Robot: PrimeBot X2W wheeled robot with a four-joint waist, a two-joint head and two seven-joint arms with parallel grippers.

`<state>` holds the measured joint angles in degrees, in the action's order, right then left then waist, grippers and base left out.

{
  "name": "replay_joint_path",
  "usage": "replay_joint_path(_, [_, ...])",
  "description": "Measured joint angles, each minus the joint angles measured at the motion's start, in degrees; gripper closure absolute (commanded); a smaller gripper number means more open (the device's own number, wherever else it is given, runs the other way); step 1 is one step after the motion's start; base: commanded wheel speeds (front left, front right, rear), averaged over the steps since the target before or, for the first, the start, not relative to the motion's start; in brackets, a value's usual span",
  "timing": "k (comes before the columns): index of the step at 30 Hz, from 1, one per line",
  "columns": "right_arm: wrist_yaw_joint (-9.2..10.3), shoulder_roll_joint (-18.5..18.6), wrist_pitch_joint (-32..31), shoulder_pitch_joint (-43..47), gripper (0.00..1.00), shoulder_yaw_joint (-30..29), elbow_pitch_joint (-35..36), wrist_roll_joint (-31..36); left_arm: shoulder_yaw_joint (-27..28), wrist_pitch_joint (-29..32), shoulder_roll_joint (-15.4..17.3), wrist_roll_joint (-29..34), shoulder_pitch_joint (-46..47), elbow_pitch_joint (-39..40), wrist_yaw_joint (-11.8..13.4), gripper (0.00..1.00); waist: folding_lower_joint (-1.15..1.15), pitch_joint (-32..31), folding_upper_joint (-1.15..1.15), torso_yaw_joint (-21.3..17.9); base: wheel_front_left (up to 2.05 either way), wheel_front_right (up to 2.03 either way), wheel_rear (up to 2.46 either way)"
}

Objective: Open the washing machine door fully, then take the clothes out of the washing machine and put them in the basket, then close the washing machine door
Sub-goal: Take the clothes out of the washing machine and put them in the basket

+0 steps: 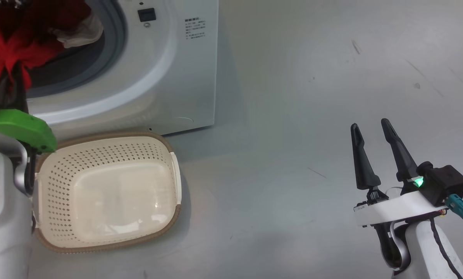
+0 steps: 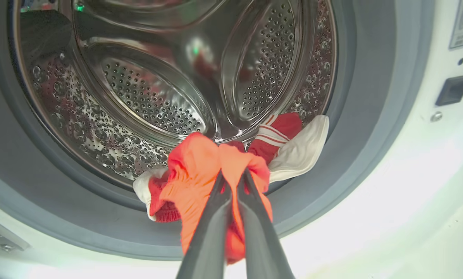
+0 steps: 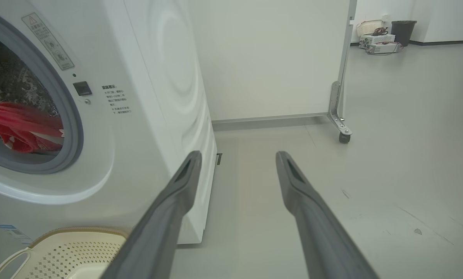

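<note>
A: Where are the clothes (image 2: 216, 170)?

B: At the mouth of the drum (image 2: 150, 100). The red bundle hangs over the lower seal (image 2: 363, 116). A striped piece with a white panel trails back onto the drum's lip.

A: Held?

B: Yes. The left gripper (image 2: 234, 176) has its 2 fingers pressed together on a red fold, tips sunk in the cloth.

A: And the basket (image 1: 61, 170)?

B: On the floor (image 1: 293, 116), just in front of the washer (image 1: 169, 77) and below the opening. From the left gripper it lies down and a little to the robot's right. Its long axis runs roughly along the washer's front. No cloth shows in it.

A: So which arm is nearer?

B: The left, clearly. In the head view its pale forearm sits at the lower left, beside the basket's near end, with the fingers reaching up into the opening.

A: What does the next move turn on?

B: I'd say pulling outward first. The bundle's tail lies back over the seal, so it has to clear that lip before it can come down over the basket. A straight drop might leave the white piece caught on the rubber.

A: The right gripper (image 1: 369, 124)?

B: Low on the right, over bare floor and well apart from both washer and basket. Its 2 fingers are spread wide, hold nothing, and point away from the robot.
</note>
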<state>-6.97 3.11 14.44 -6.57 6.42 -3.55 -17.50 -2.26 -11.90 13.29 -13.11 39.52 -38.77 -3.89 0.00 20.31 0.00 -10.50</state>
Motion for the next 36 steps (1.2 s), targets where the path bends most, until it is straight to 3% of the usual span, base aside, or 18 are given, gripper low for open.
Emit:
replay_joint_path(18, [-0.01, 0.2, 0.0, 3.8, 0.00, -0.5, -0.5, 0.2, -1.9, -2.0, -2.5, 0.0, -10.1, 6.7, -1.3, 1.00, 0.00, -7.3, 0.00, 4.5, 0.00, 0.00, 0.00])
replay_joint_path(30, [-0.01, 0.4, 0.0, 4.8, 0.00, -0.4, -0.3, 0.3, -1.5, -2.4, -3.3, -0.1, -14.2, 14.0, -1.4, 1.00, 0.00, -8.6, 0.00, 5.3, 0.00, 0.00, 0.00])
replay_joint_path(36, [-0.01, 0.5, 0.0, 4.8, 0.00, -0.4, 0.0, 0.3, -0.5, -2.5, -3.3, 0.0, -14.9, 21.4, -1.4, 1.00, 0.00, -8.7, 0.00, 5.5, 0.00, 0.00, 0.00])
